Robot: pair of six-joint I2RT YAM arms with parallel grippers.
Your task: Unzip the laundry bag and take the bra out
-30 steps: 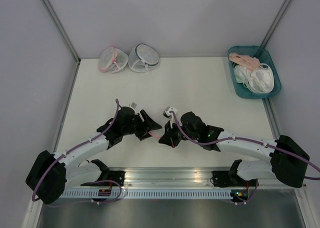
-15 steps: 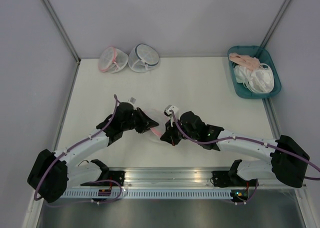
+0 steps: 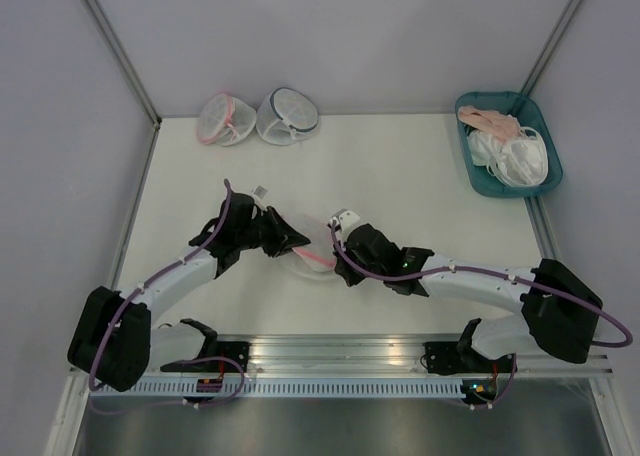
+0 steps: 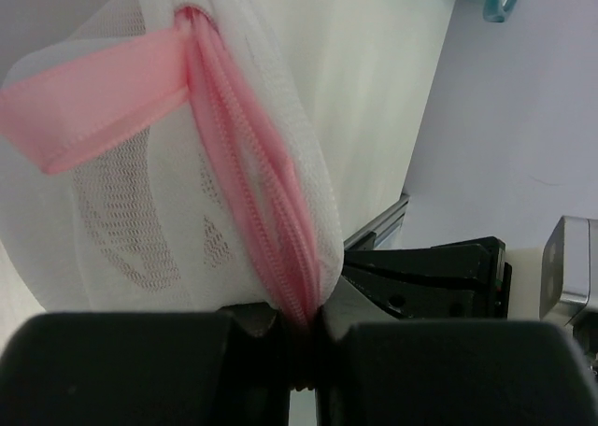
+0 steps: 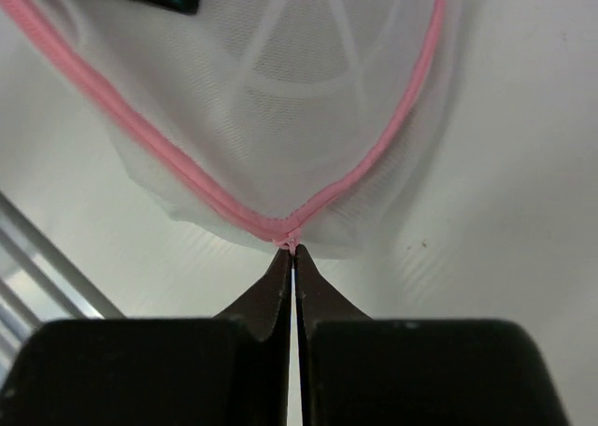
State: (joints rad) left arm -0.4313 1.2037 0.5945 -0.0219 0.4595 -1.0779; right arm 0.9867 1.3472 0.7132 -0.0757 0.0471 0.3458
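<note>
top external view: the laundry bag sits low over the table, near its middle, stretched between the two grippers.
left gripper: jaws pinched tight on the pink zipper rim at the bag's left end; white mesh bulges up out of the fingers.
right gripper: fingertips pressed together on a small bit at the point where the pink rim comes to a v, at the bag's right end; too small to tell whether that bit is the pull tab.
zipper: in the left wrist view the pink tapes lie close together just above the fingers; in the right wrist view two pink lines spread away from the pinched point around the mesh. open or closed, cannot tell.
pink ribbon loop: joins the far end of the rim and sticks out to the left in the left wrist view.
inside the bag: pale curved bands show through the mesh in the right wrist view; what they are is unclear.
other pouches: a pink-rimmed mesh pouch and a dark-trimmed mesh pouch touch side by side at the far left of the table, well apart from both arms.
teal tray: at the far right edge, holding pink and white garments.
</note>
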